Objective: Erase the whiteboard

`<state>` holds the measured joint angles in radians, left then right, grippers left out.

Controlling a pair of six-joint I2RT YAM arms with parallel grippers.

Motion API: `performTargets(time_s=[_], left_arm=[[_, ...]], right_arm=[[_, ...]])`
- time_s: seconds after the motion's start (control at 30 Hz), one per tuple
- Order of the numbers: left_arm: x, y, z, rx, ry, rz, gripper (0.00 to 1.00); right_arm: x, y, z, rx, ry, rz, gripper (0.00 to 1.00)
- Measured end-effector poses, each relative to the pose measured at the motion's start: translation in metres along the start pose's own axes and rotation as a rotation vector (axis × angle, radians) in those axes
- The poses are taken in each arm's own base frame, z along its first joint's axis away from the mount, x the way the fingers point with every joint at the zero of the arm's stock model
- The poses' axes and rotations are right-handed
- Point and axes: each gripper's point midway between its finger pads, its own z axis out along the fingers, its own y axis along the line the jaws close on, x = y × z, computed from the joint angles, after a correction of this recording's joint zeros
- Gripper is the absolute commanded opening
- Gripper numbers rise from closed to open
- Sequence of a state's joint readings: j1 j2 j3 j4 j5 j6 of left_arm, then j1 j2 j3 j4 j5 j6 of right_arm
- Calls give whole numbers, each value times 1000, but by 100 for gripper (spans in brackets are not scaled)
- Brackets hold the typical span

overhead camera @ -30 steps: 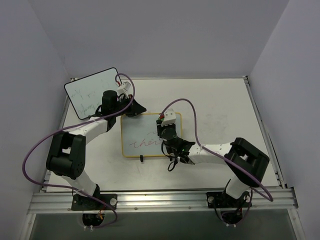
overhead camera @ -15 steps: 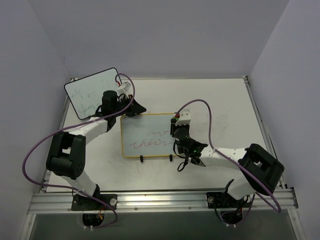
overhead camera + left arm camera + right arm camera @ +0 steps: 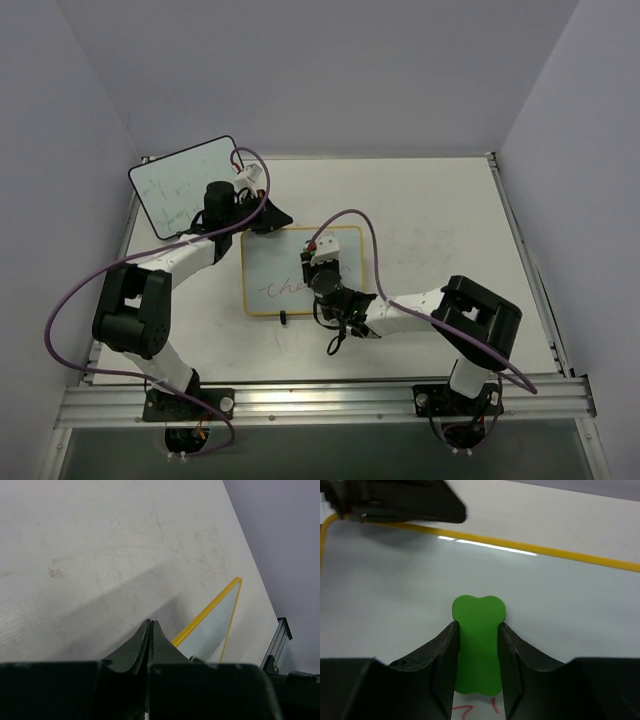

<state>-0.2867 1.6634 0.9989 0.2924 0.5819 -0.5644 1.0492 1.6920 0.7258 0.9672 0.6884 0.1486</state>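
**Setting.** One flat white desk (image 3: 440, 220), matt and faintly scuffed, enclosed by three plain pale walls (image 3: 320, 80).

**Near edge.** One ribbed aluminium rail (image 3: 320, 398) carries two white-and-black arms. There are two purple cables (image 3: 58, 325), one looping off each arm.

**Item 1.** Right tool (image 3: 478, 630): two black plastic fingers clamped on one smooth, bright green, bone-shaped eraser block (image 3: 478, 611). The block's rounded end lies on the board face.

**Item 2.** One small rectangular yellow-framed whiteboard (image 3: 270, 260) with rounded corners and a glossy white face, lying flat mid-desk.
- One line of red handwriting (image 3: 283, 288) crosses its near left part.
- One black clip foot (image 3: 283, 318) shows on the near edge; the right arm hides the rest of that edge.

**Item 3.** Left tool (image 3: 150, 624): two tapered black fingers pressed together with nothing between them, at the far left corner of the yellow-framed whiteboard. Whether they touch the frame cannot be told.

**Item 4.** One small black-framed whiteboard (image 3: 185, 185) with rounded corners and faint marks on its face, set askew at the desk's far left corner.
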Motion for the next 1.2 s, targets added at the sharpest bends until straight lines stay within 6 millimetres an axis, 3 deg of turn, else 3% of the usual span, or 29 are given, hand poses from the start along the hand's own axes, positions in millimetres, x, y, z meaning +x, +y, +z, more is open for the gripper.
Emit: performTargets(time_s=[0.1, 0.23, 0.37, 0.53, 0.67, 1.03, 1.2], left_arm=[[0, 0, 0, 0, 0, 1, 2], [0, 0, 0, 0, -1, 1, 2], [0, 0, 0, 1, -1, 1, 2], [0, 0, 0, 1, -1, 1, 2], [-1, -1, 0, 3, -2, 2, 2], [-1, -1, 0, 6, -2, 3, 2], [-1, -2, 0, 9, -1, 3, 2]], right_arm=[[8, 32, -3, -58, 4, -23, 0], [13, 58, -2, -97, 4, -41, 0], [12, 67, 2, -104, -2, -45, 0], [12, 65, 2, -99, -5, -48, 0], [16, 47, -8, -95, 4, -44, 0], [23, -50, -38, 86, 43, -18, 0], [22, -72, -42, 138, 50, 10, 0]])
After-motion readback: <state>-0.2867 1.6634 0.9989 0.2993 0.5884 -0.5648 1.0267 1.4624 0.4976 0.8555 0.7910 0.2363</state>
